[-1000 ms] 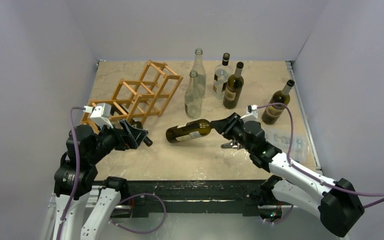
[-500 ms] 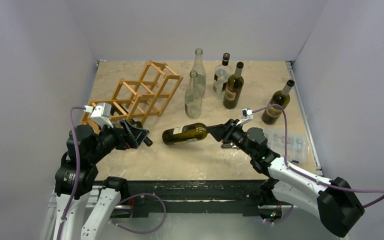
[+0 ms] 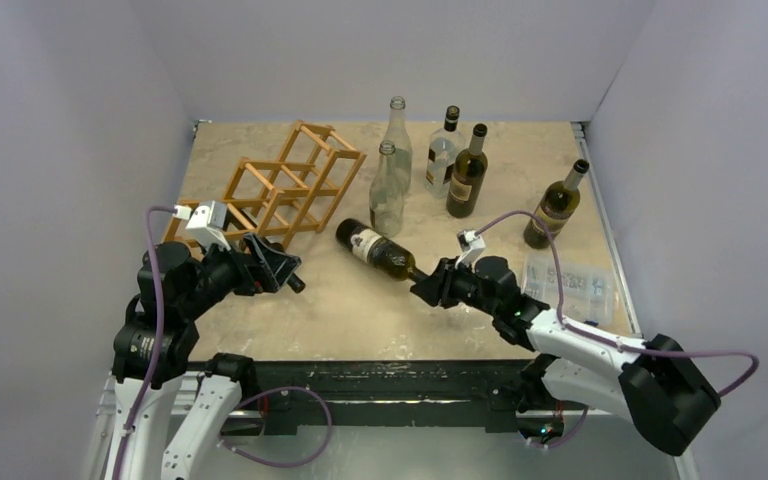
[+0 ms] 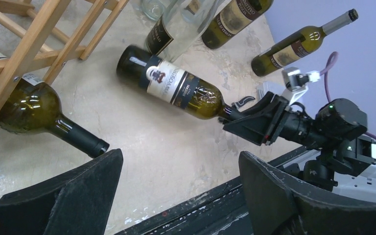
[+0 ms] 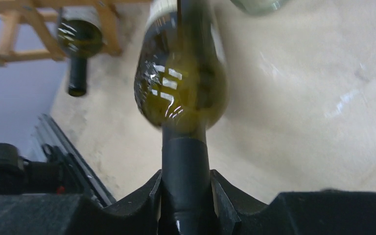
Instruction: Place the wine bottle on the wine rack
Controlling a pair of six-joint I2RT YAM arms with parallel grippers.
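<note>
- The right pincer [image 3: 430, 287] is clenched around the dark neck of the wine bottle [image 3: 375, 248].
- The wine bottle lies nearly level over the middle of the surface [image 3: 360, 315]. Its base points away from the arms, toward the wine rack [image 4: 32, 46] and just beside the foot of a clear bottle [image 3: 387, 195].
- Whether the wine bottle's base rests on the surface cannot be told.
- The left pincer [image 3: 282, 270] is released, its fingers spread wide with nothing between them, near the front corner of the wine rack.
- A green bottle [image 4: 29, 112] lies in a low cell of the rack, neck sticking out toward the arms.
- Five other bottles stand upright behind and to the right.
</note>
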